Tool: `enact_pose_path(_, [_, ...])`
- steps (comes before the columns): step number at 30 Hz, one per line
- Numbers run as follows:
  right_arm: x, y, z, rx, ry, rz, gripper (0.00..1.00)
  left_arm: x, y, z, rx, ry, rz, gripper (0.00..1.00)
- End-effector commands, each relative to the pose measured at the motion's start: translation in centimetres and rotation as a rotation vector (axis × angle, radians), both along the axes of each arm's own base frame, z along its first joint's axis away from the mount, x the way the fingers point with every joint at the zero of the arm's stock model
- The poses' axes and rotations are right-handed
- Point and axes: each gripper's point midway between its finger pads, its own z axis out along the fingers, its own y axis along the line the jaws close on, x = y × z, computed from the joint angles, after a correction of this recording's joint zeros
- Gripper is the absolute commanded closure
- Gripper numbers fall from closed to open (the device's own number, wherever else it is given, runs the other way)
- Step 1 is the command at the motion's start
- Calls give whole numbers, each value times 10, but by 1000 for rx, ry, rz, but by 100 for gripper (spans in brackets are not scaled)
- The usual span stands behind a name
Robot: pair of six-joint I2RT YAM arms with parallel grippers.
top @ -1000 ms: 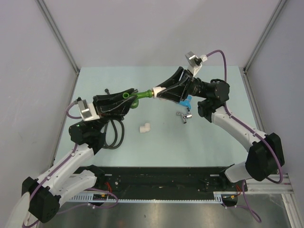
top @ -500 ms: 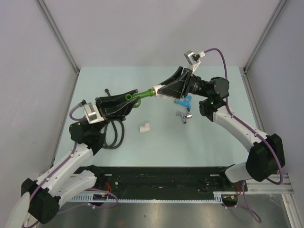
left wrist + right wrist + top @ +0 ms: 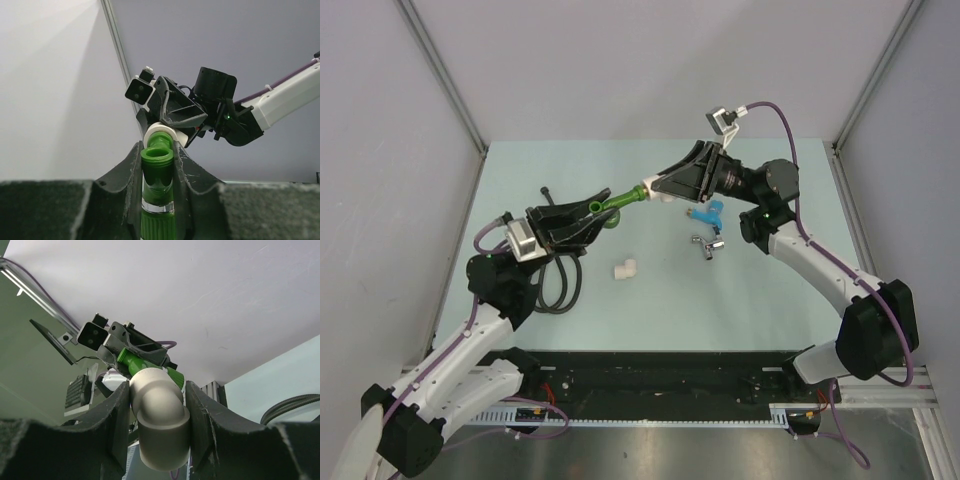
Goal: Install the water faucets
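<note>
From the top camera, the left gripper [image 3: 592, 212] is clamped on a bright green plastic faucet [image 3: 623, 199]. It holds the faucet in the air above the pale green table [image 3: 720, 305], with the free end pointing right toward the other arm. The right gripper [image 3: 653, 190] is closed around a white plastic elbow fitting [image 3: 661, 195]. That fitting meets the tip of the green faucet, so the two parts touch end to end between the arms. A small blue faucet and a separate chrome one lie on the table just below the right gripper, free of both grippers. A second white elbow fitting [image 3: 626, 268] rests on the table near the middle, and a coiled black hose [image 3: 556, 285] lies under the left arm. In the left wrist view, two dark fingers [image 3: 131, 172] press on either side of the green faucet, whose ringed end points up at the mouth of the white elbow held opposite. How far it has gone in cannot be told. In the right wrist view, the dark fingers [image 3: 119, 415] squeeze the white elbow from both sides. The green faucet meets the elbow's upper opening at top left, with the left gripper behind it.
</note>
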Motion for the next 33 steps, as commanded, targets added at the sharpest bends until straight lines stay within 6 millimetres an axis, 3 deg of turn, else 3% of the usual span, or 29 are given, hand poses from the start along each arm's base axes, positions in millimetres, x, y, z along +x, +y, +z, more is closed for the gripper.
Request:
enact_pose_path(1, [10,7,17,42,43,-54,80,0,-31,-53,172,155,-129,100])
enact_pose_path(7, [23,-7,23,56,-45,-130,62,25,-24,-38,38,401,-76,100])
enact_pose_path(9, [27,-11,24,60,-56,-143,56,25,-22,-31,-6,445,-86,100])
enact_pose_path(13, [35,-21,28,74,-103,-177,50,37,-12,-17,-112,551,-45,100])
enact_pose_path(21, [47,-27,23,68,-124,-202,38,48,-5,-16,-226,703,-43,100])
enact_pose_path(23, [48,-28,22,66,-130,-202,28,52,1,-16,-270,742,-32,100])
enact_pose_path(24, [47,-30,23,67,-149,-203,1,54,2,-17,-282,761,-29,100])
enact_pose_path(28, [49,-41,27,55,-232,-242,0,62,7,-21,-327,887,-42,100])
enact_pose_path(32, [46,-53,27,-15,-413,-305,0,69,13,-25,-364,1020,-99,100])
enact_pose_path(33, [52,-54,19,-71,-497,-350,0,69,12,-24,-362,1041,-116,100])
